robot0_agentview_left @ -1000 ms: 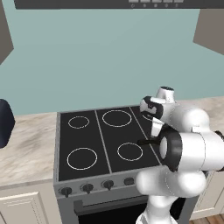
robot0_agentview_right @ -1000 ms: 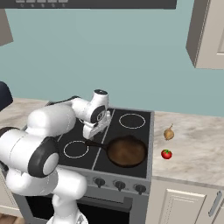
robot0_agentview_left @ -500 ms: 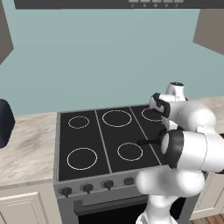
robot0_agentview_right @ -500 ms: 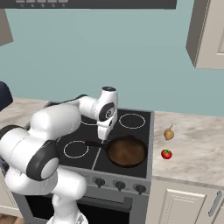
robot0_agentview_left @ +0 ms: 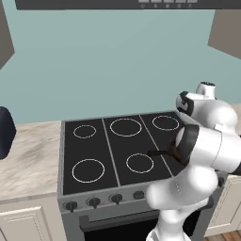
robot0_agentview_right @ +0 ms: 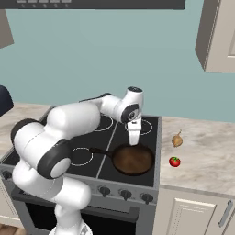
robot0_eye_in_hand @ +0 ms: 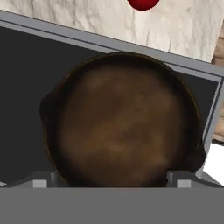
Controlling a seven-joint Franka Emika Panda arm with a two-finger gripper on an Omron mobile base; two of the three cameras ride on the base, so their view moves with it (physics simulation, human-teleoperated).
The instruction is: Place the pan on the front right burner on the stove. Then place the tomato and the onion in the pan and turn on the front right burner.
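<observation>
Black glass stove (robot0_agentview_right: 110, 137) is carrying the round brown-lined frying pan (robot0_agentview_right: 133, 159) near right; the two-finger gripper (robot0_agentview_right: 134, 140) is hovering above it, its spread unclear. Small red tomato (robot0_agentview_right: 174, 161) and tan onion (robot0_agentview_right: 177, 140) are lying on the right marble counter (robot0_agentview_right: 206, 160).

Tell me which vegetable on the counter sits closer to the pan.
The tomato, the red one nearer the counter's front edge; the tan onion lies farther back from the pan.

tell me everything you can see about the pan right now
The pan is round and shallow, with a dark rim, a mottled brown inside and a long thin black handle pointing left across the stove. It sits flat on the black glass at the front right, empty. Nothing grips it; the gripper hangs just above its back rim. The tomato lies apart on the counter.
</observation>
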